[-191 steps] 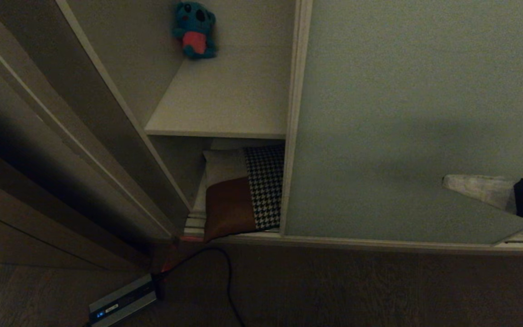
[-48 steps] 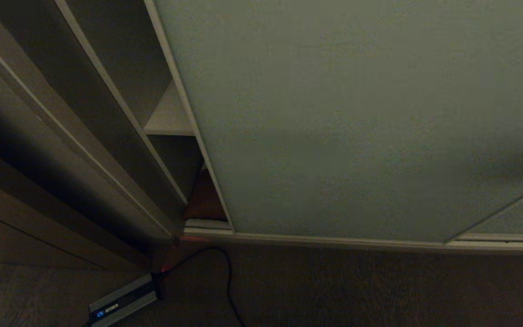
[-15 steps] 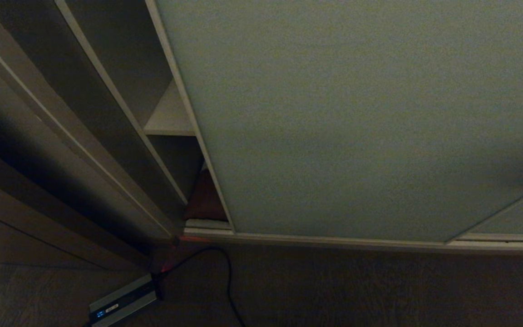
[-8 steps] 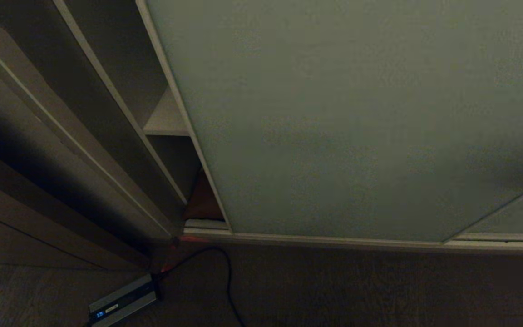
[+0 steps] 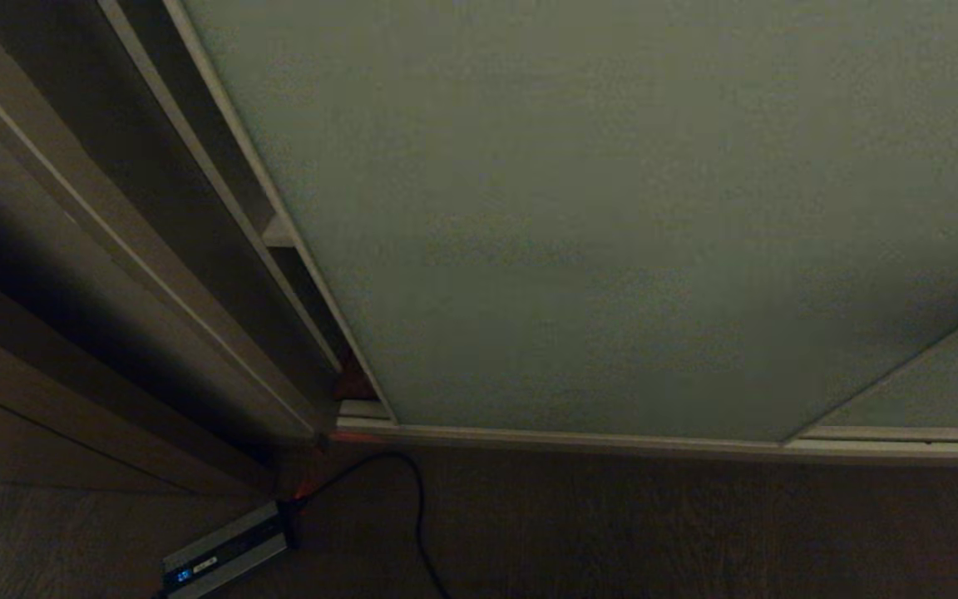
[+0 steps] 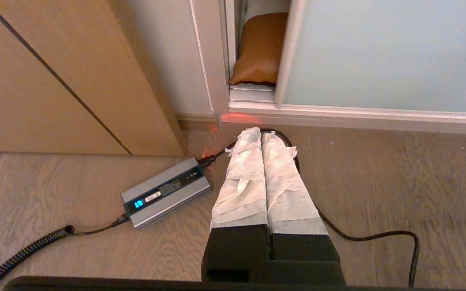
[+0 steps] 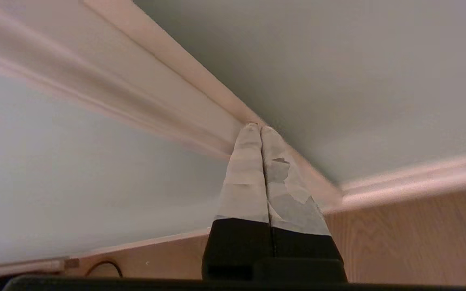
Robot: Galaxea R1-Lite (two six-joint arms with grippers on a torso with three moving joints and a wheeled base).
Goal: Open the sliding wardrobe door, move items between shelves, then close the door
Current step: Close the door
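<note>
The sliding wardrobe door (image 5: 612,216), a pale grey-green panel, covers nearly the whole opening. A narrow gap remains at its left edge. In that gap show a sliver of a shelf (image 5: 278,233) and the brown end of a cushion (image 5: 354,384), one of the items; the left wrist view shows this cushion (image 6: 259,48) too. My right gripper (image 7: 260,128) is shut, its tips against the door's pale frame strip (image 7: 184,68); it is outside the head view. My left gripper (image 6: 260,135) hangs shut and empty over the floor.
A silver power brick (image 6: 166,192) with a blue light lies on the wood floor, with a black cable (image 6: 378,236) looping from it. The floor rail (image 5: 612,441) runs along the door's foot. A second door panel (image 5: 928,391) is at the right. Wooden side panels (image 5: 113,249) stand left.
The door has slid left over the last second. The gap has narrowed, hiding most of the shelf and the cushion. The left arm has not moved.
</note>
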